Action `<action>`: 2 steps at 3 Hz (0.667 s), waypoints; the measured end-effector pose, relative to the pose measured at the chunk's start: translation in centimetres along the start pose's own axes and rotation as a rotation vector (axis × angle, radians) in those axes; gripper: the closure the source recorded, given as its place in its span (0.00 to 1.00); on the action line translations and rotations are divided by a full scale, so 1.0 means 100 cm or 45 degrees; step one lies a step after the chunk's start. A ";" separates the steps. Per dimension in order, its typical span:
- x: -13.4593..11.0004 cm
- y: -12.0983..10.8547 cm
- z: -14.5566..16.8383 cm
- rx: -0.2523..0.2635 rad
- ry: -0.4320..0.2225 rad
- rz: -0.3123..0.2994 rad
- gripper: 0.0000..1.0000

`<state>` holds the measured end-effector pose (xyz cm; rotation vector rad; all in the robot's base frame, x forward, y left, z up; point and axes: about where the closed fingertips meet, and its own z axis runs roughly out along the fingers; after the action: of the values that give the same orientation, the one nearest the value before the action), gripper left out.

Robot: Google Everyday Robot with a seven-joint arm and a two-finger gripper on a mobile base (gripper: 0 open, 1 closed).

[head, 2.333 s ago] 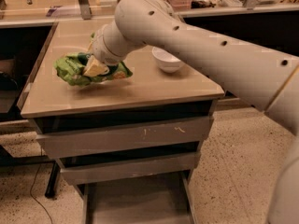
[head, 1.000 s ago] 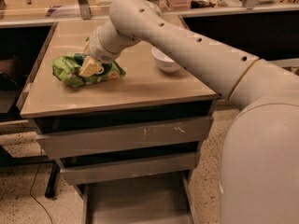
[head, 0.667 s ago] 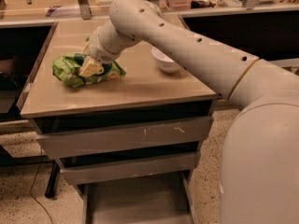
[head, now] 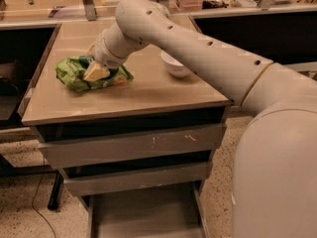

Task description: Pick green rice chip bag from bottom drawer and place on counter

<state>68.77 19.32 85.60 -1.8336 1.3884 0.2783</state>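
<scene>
The green rice chip bag (head: pixel 73 76) lies crumpled on the left part of the beige counter (head: pixel 158 94). My gripper (head: pixel 95 71) reaches down from the right over the bag and is opening, with one pale finger (head: pixel 96 74) showing against the green. The bag rests on the counter surface. The bottom drawer (head: pixel 143 213) stands pulled out below, and its grey floor shows nothing in it.
A white bowl (head: pixel 174 64) sits on the counter just right of my arm. Two grey drawer fronts (head: pixel 133 145) are shut above the open drawer. Dark recessed bays flank the counter. A cable trails on the speckled floor (head: pixel 29 202) at the left.
My gripper and the bag shifted a little to the left across the counter early on. The bag has stayed still for the last second, while my gripper is opening.
</scene>
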 end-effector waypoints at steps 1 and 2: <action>0.000 0.000 0.000 0.000 0.000 0.000 0.00; 0.000 0.000 0.000 0.000 0.000 0.000 0.00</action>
<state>68.77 19.33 85.59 -1.8338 1.3883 0.2784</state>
